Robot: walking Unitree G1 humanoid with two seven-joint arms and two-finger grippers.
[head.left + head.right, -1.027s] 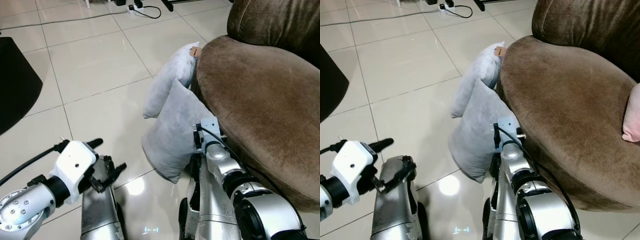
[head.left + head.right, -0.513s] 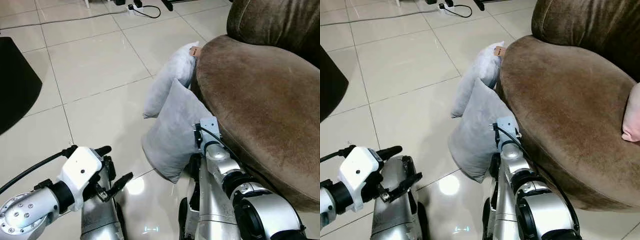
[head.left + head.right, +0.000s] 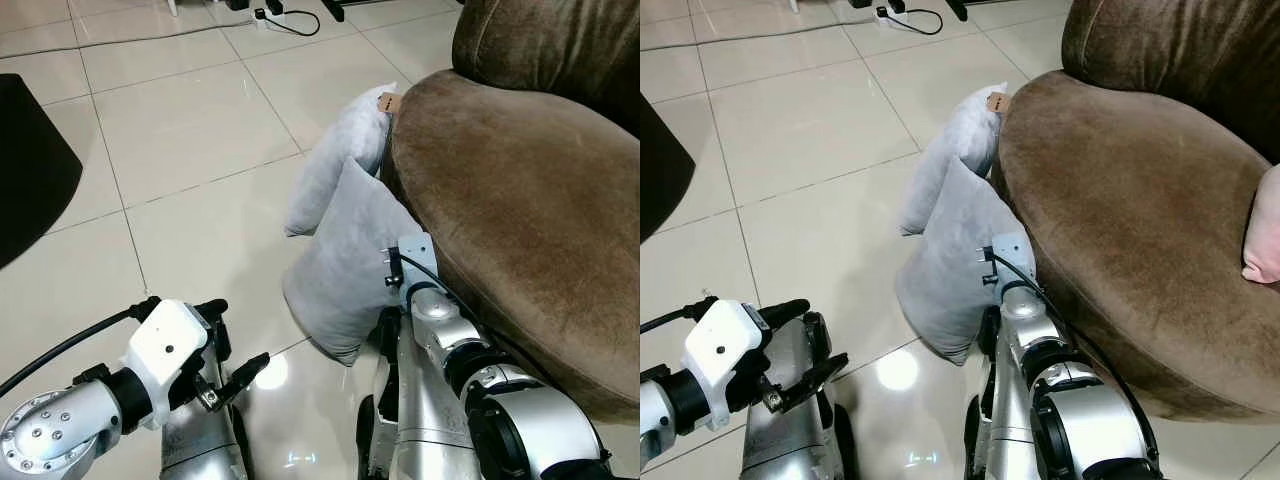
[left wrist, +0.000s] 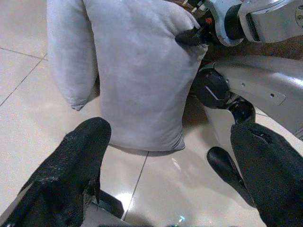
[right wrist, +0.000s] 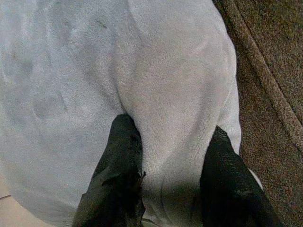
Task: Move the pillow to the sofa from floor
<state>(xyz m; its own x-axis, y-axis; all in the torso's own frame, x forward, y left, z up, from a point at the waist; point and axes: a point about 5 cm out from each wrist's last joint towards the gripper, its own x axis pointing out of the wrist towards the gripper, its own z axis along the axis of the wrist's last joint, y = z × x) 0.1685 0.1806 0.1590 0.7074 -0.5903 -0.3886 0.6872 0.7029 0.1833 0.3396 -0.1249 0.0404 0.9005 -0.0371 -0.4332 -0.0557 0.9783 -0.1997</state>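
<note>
Glossy cream floor tiles (image 3: 190, 130) run up to a round brown sofa (image 3: 520, 190) with a short velvety nap, and two soft grey pillows lean against its curved front edge. The nearer pillow (image 3: 345, 265) stands on the floor on one corner, tilted, its long axis running up toward the sofa seat; the farther pillow (image 3: 335, 160) leans behind it with a small tag at its top. The right gripper (image 5: 165, 184) is pressed into the near pillow's sofa-side edge, its two black fingers (image 5: 120, 175) closed on a plump fold of the fleecy fabric, which bulges between them. The left gripper (image 3: 225, 355) hangs low over the tiles on the pillow's open side, near but not touching it, fingers (image 4: 71, 165) spread wide and pointed at the pillow's lower half. The right arm is thus the one already in contact, and the sofa seat lies just beside and above its grasp, so the lift looks short. The pillow is loose and squashy and will likely sag from a one-sided pinch. A white power strip and cable (image 3: 275, 15) lie on the tiles far behind.
</note>
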